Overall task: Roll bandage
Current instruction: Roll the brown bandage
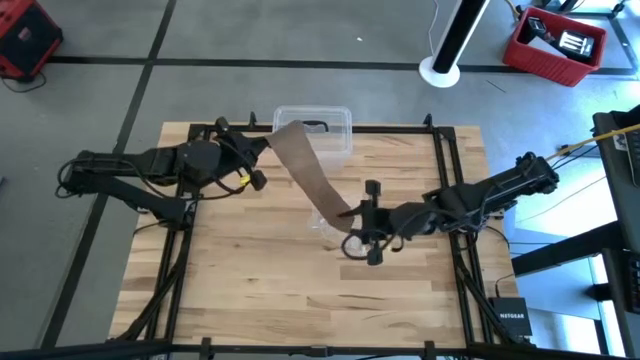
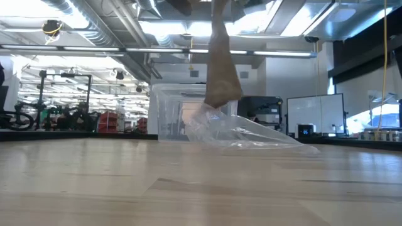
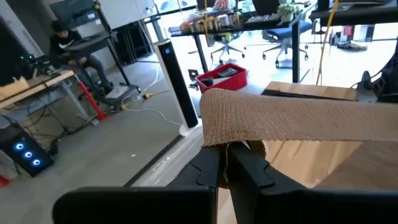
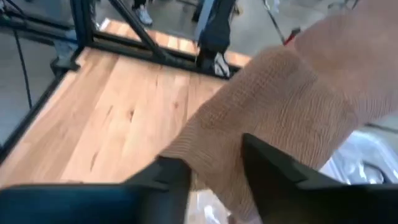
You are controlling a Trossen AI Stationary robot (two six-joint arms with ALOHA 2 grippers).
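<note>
A brown bandage [image 1: 312, 172] stretches above the counter [image 1: 250, 280] between both grippers. Left gripper [image 3: 227, 169], at ten o'clock, clamps one end; right gripper [image 4: 214, 171], centre, jaws parted around the other. Keep tension while re-gripping.

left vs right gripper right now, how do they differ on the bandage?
The left gripper is shut on one end of the bandage, up near the clear box; the right gripper has its fingers apart around the other end, near the table's middle. The left holds its end higher; the strip slopes down toward the right. Both have bandage between their fingers.
</note>
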